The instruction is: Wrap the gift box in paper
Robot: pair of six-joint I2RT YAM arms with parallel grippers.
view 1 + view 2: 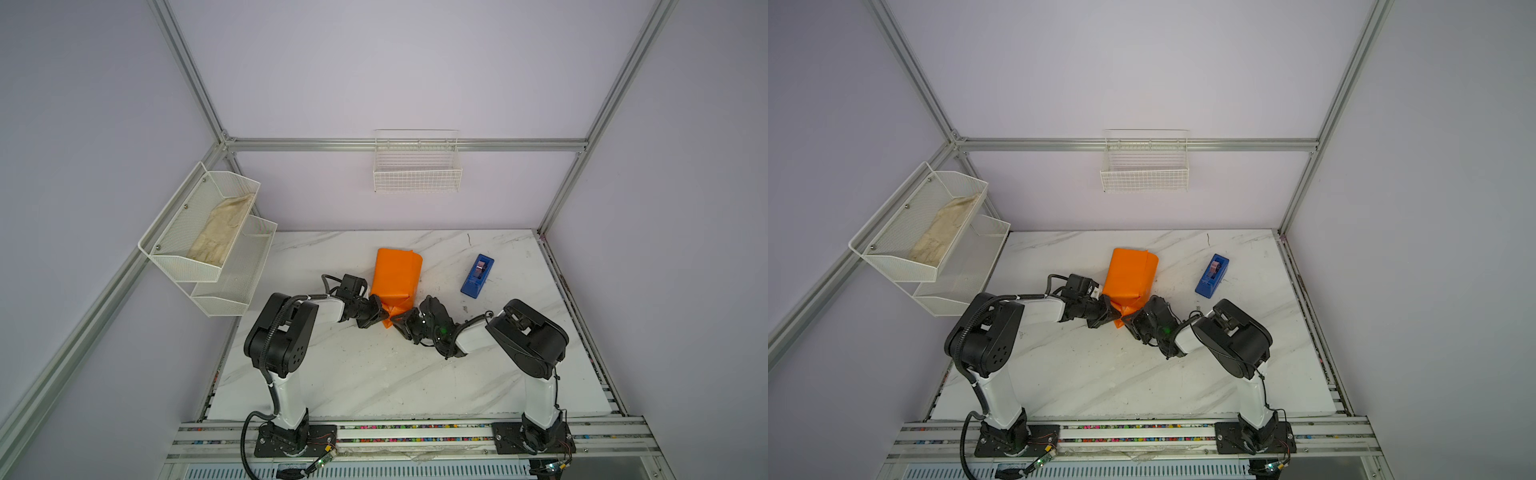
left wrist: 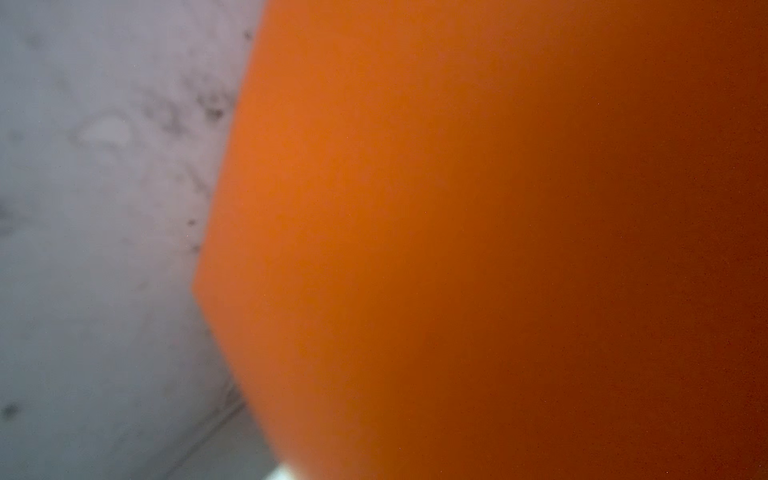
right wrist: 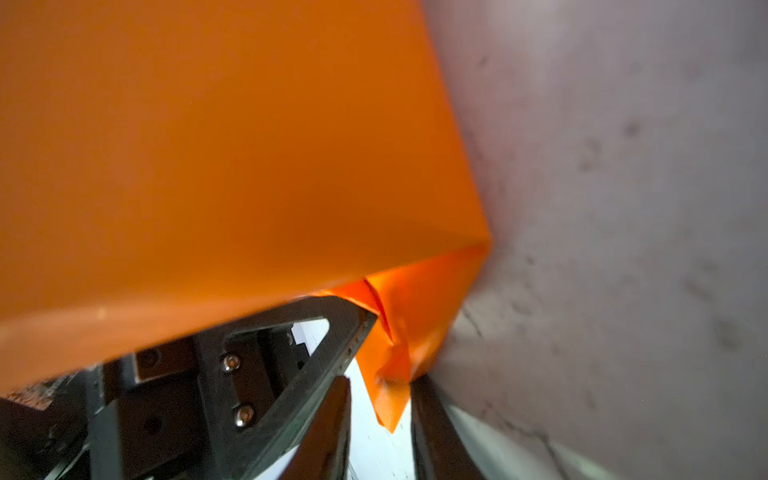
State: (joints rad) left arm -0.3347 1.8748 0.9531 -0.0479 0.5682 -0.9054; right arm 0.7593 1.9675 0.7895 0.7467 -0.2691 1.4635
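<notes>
The orange paper [image 1: 397, 272] [image 1: 1129, 272] lies folded as a parcel on the marble table in both top views. The gift box is hidden inside it. At the parcel's near end a creased flap sticks out. My left gripper [image 1: 380, 311] [image 1: 1112, 311] is shut on that flap from the left. The paper [image 2: 457, 208] fills the left wrist view and hides the jaws. My right gripper [image 1: 400, 319] [image 1: 1128, 320] [image 3: 379, 380] stands open at the same end. The flap's pointed tip hangs between its fingers. One finger [image 3: 345, 328] of the left gripper shows against the paper [image 3: 208, 145] fold.
A blue tape dispenser [image 1: 477, 276] [image 1: 1212, 276] stands to the right of the parcel. A white mesh rack [image 1: 208, 232] holding a cloth hangs on the left wall. A wire basket [image 1: 417, 174] hangs on the back wall. Bare marble table [image 1: 374, 374] lies in front of the arms.
</notes>
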